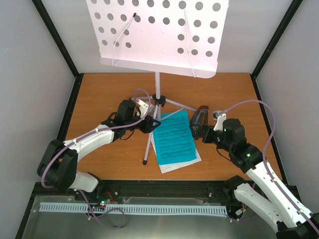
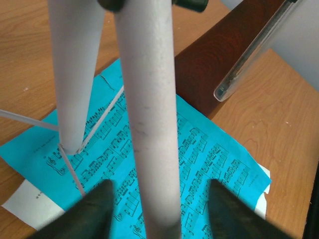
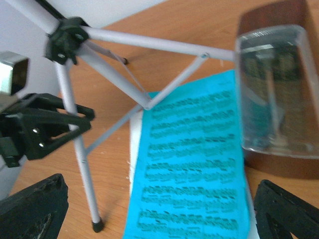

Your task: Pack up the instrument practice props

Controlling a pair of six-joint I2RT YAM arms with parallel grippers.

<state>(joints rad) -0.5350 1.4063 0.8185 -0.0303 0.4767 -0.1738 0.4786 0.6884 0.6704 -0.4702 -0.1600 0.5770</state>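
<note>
The white music stand (image 1: 159,35) stands at the back centre, its tripod legs (image 1: 149,139) spread over the sheets. My left gripper (image 1: 151,124) is open, with one stand leg (image 2: 149,124) between its fingers and a gap on each side. The blue music sheet (image 1: 174,137) lies on the white sheet (image 1: 172,165). The brown metronome (image 1: 199,118) with its clear cover stands at the blue sheet's right edge. My right gripper (image 1: 205,133) is open and empty just beside the metronome (image 3: 276,89), over the blue sheet (image 3: 194,164).
Black frame posts and grey walls close in the wooden table (image 1: 99,94) on the left, right and back. A stand foot (image 3: 97,225) rests on the wood left of the sheets. A black rail (image 1: 159,189) runs along the near edge.
</note>
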